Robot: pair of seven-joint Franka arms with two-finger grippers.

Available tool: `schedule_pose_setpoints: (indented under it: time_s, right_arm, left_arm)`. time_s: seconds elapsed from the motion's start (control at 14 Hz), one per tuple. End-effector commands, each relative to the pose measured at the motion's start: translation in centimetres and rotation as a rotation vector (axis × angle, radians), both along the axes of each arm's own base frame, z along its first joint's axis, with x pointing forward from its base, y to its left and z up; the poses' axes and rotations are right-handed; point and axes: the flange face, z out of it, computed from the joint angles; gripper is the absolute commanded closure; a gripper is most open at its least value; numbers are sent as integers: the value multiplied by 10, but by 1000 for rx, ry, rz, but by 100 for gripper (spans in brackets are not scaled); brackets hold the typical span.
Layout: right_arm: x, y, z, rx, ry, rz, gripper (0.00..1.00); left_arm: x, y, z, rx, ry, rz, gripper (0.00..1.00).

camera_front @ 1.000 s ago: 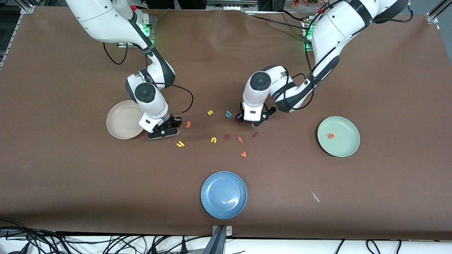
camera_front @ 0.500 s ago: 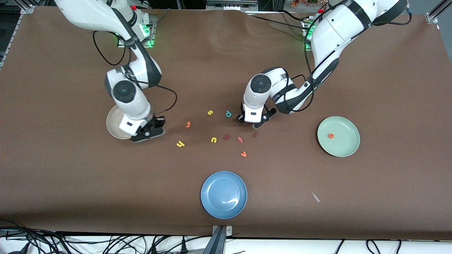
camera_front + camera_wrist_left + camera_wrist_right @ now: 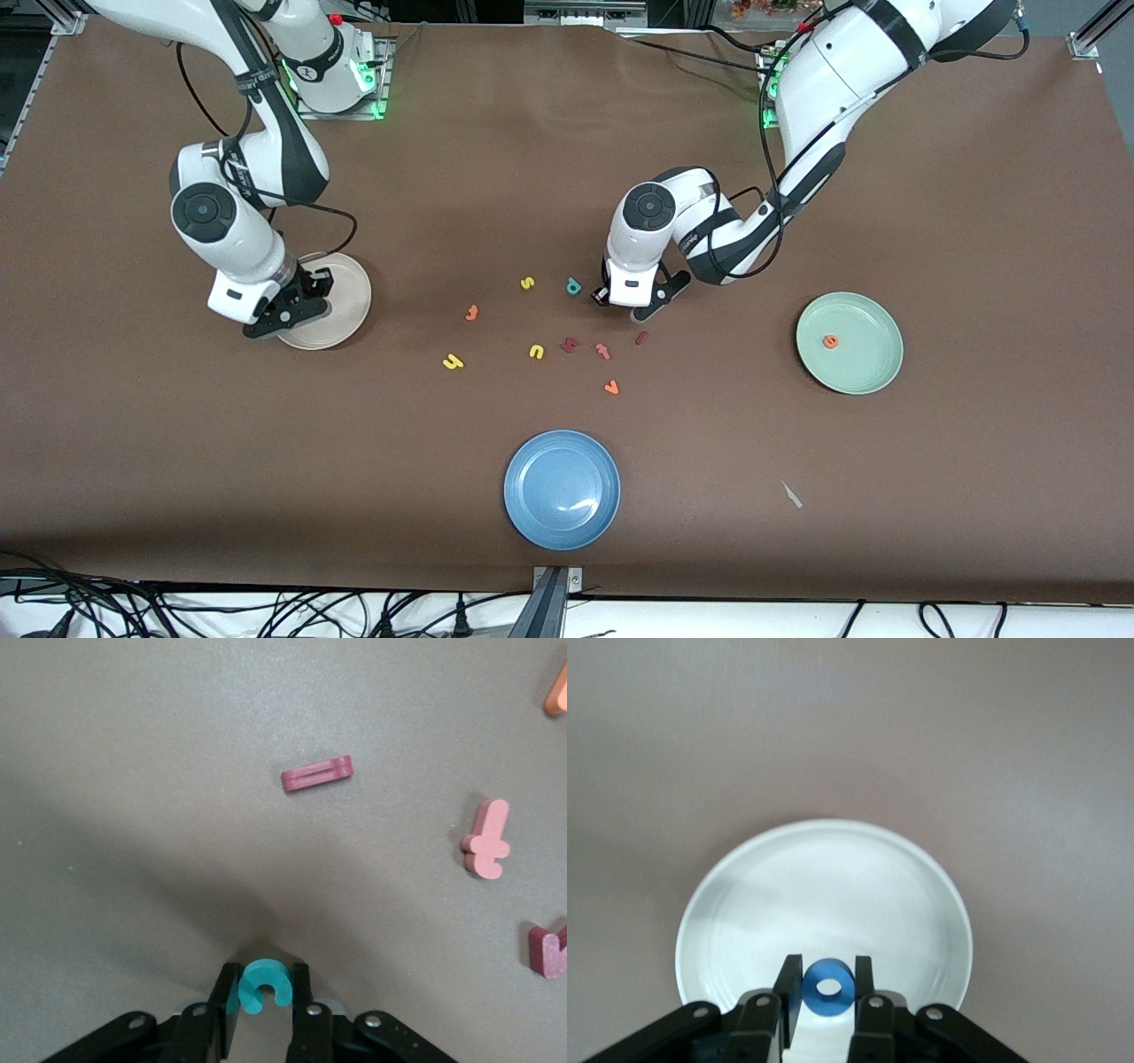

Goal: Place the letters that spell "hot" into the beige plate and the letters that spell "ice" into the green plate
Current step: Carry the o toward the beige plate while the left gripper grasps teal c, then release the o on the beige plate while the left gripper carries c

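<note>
My right gripper (image 3: 297,307) hangs over the beige plate (image 3: 351,292), shut on the blue "o" (image 3: 828,986); the plate (image 3: 744,904) holds nothing else. My left gripper (image 3: 627,303) is low at the table beside the teal "p" (image 3: 573,285), its jaws closed on the teal "c" (image 3: 260,985). The orange "e" (image 3: 830,341) lies in the green plate (image 3: 873,368). The dark red "i" (image 3: 642,338) lies just nearer the camera than the left gripper. The yellow "h" (image 3: 453,361) and the orange "t" (image 3: 472,312) lie on the cloth.
Loose letters lie mid-table: a yellow "s" (image 3: 527,283), a yellow "u" (image 3: 536,352), a wider dark red letter (image 3: 570,344), a pink "t" (image 3: 603,351) and an orange piece (image 3: 610,386). A blue plate (image 3: 562,489) sits near the front edge, with a white scrap (image 3: 791,494) toward the left arm's end.
The right arm has swung from beside the orange "t" to over the beige plate, carrying the blue "o". The left gripper's jaws have closed in on the teal "c".
</note>
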Motion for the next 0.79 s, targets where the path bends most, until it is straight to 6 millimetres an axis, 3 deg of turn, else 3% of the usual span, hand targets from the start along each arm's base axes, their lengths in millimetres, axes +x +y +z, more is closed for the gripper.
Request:
schedule_pose_setpoints:
  time_s: [0.0,0.07,0.43,0.57,0.71]
  right_arm:
    - [-19,0,8,2,-15,13,46]
    - [-19,0,8,3,-16,8,34]
    - [-12,8,8,49,-27,-50,27]
    - [4,45,4,120,-51,-87,26]
    - [24,91,11,167,-80,-130,26]
  left_arm:
    - [19,2,7,8,-48,-34,95]
    - [30,3,20,2,-72,-22,96]
    - [99,34,109,40,-173,20,96]
    - [121,62,141,70,-196,-20,96]
    - [144,114,165,106,-204,-54,96]
